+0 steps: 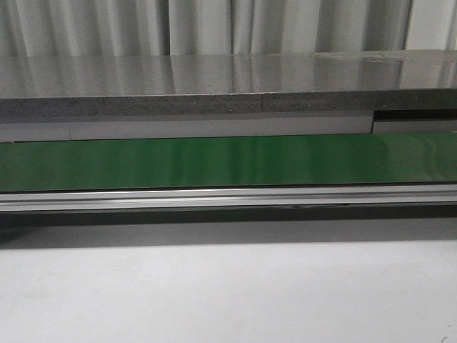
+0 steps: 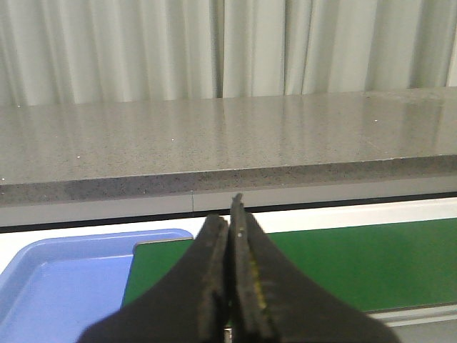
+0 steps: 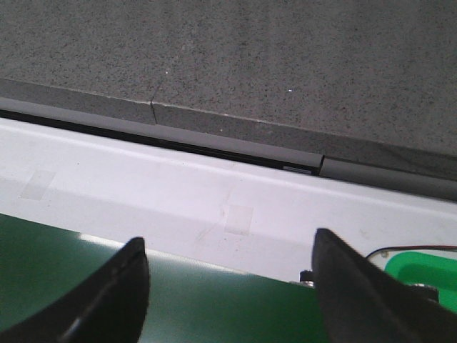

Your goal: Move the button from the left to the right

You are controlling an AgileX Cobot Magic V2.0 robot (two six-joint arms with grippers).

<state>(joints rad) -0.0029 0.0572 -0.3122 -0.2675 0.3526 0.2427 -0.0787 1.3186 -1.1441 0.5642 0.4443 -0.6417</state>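
The button is out of view in all frames. The green belt (image 1: 228, 161) runs across the front view with nothing on it. My left gripper (image 2: 230, 218) is shut and empty, its black fingers pressed together above the left end of the belt (image 2: 343, 264), next to a blue tray (image 2: 64, 286). My right gripper (image 3: 228, 261) is open and empty, its two black fingers wide apart above the belt (image 3: 214, 300). Neither gripper shows in the front view.
A grey stone counter (image 1: 228, 78) runs behind the belt, with curtains beyond. A metal rail (image 1: 228, 196) edges the belt's near side, then white table (image 1: 228, 293). A bright green container edge (image 3: 421, 268) with a wire lies at the belt's right end.
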